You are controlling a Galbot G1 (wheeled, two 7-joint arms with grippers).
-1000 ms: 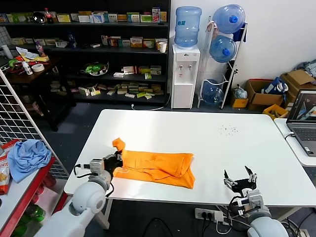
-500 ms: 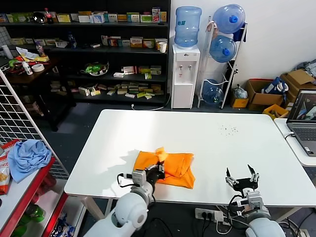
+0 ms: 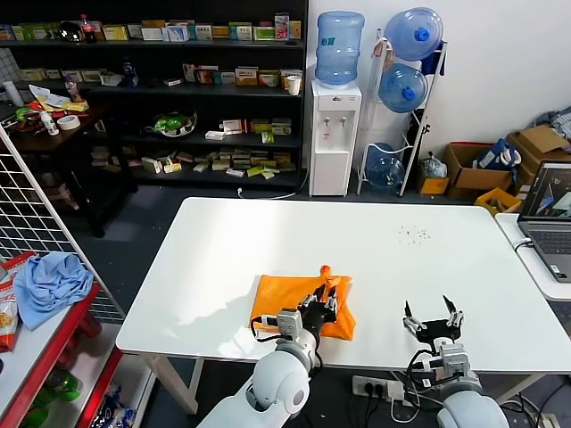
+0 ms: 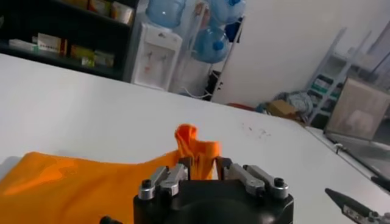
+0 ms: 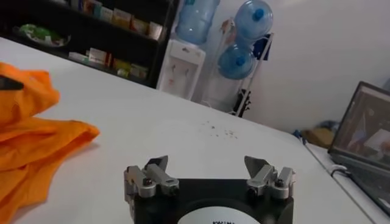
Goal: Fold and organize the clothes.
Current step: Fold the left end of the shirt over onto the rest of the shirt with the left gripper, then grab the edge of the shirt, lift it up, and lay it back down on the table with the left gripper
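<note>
The orange T-shirt point(image 3: 290, 300) lies folded into a compact block near the front edge of the white table point(image 3: 357, 241). My left gripper point(image 3: 323, 305) is shut on a pinched-up fold of the shirt at its right end; in the left wrist view the orange fabric point(image 4: 194, 146) stands up between the closed fingers of my left gripper point(image 4: 203, 165). My right gripper point(image 3: 433, 322) is open and empty at the table's front right, and shows open in its wrist view point(image 5: 207, 165), with the shirt point(image 5: 30, 131) off to one side.
A laptop point(image 3: 550, 218) sits on a side table at the right. A light blue cloth point(image 3: 49, 281) lies on a red shelf at the left. Shelves and a water dispenser point(image 3: 335, 134) stand behind the table.
My left gripper has carried the shirt's left end rightward across the garment, folding it over into a shorter block. The right gripper has stayed in place.
</note>
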